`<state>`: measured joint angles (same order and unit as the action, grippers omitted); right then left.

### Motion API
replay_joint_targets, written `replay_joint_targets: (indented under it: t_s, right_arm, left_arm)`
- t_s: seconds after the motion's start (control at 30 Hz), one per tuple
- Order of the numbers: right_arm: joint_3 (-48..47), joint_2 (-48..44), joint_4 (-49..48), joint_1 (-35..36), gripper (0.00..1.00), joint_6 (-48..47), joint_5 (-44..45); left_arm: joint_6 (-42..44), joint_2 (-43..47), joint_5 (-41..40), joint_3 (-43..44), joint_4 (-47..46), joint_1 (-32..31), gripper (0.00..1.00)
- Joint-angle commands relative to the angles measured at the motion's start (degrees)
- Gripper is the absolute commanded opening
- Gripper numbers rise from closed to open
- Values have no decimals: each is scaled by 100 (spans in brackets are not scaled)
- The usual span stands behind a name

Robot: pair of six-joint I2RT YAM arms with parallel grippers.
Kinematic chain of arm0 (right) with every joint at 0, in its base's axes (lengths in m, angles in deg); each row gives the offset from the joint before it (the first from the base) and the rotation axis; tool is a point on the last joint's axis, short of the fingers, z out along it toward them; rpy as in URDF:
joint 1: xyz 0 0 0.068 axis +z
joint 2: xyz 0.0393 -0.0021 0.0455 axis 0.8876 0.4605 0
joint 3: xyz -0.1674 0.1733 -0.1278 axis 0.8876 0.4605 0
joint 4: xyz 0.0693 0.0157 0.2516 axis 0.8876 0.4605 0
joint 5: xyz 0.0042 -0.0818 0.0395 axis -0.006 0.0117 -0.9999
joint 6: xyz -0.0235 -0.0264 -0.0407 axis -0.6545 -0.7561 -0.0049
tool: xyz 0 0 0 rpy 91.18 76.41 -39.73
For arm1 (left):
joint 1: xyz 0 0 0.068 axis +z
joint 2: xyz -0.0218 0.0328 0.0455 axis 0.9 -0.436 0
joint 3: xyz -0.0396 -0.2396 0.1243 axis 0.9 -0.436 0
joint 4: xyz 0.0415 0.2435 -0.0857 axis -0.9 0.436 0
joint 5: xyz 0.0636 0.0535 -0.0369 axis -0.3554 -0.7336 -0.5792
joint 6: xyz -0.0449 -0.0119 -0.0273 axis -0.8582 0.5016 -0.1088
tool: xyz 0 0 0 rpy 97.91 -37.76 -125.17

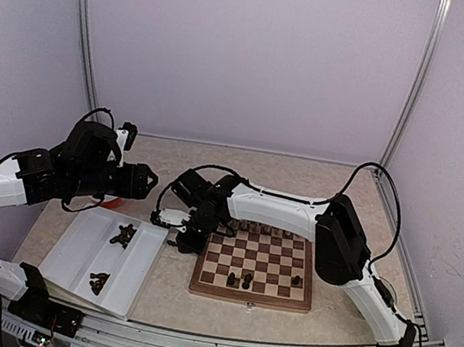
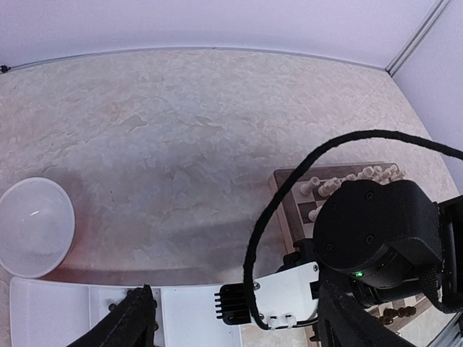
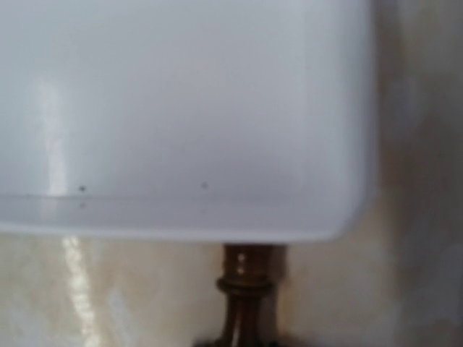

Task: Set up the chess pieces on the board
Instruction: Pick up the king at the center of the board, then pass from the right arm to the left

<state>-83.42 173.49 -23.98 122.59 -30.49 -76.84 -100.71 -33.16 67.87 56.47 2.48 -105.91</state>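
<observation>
I cannot tell whether my right gripper [image 1: 189,239], low between tray [image 1: 71,256] and board [image 1: 250,300], is clenched on the dark piece [image 3: 244,296] at its tips, beside the tray wall; light, hard and slippery, it wants pinching round its stem.

Dark chess pieces [image 1: 124,234] heaped in tray [image 1: 72,250]; few upright on board [image 1: 252,299].

Lilac walls [image 1: 250,54], beige marbled tabletop [image 1: 302,171]
</observation>
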Motion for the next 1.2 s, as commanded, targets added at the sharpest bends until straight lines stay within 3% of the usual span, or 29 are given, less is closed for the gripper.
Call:
replay_joint_targets:
  t_s: [0.0,0.2,0.33,0.5,0.7,0.93,1.17]
  right_arm:
    - [354,-259,69,15,2,-114,17]
    - [1590,-2006,-589,-501,0,-248,-1423]
    - [2350,-3057,-1178,-1063,0,-274,-2655]
    - [3408,-4059,-2006,-1623,0,-341,-3111]
    - [3999,-4546,-2396,-1902,0,-213,-3618]
    - [4071,-4633,-2409,-1896,0,-217,-3840]
    - [4127,-4633,-2445,-1899,0,-269,-4066]
  left_arm:
    - [23,-13,77,-4,-202,18,76]
    - [324,-29,495,23,-775,61,77]
    - [220,3,1748,-47,-1780,91,75]
    - [-396,-131,2644,-222,-3182,12,75]
    - [-716,-774,2914,54,-3611,-306,72]
    - [-928,-1555,2971,477,-3664,-544,56]
    - [-877,-1805,2800,597,-3564,-641,52]
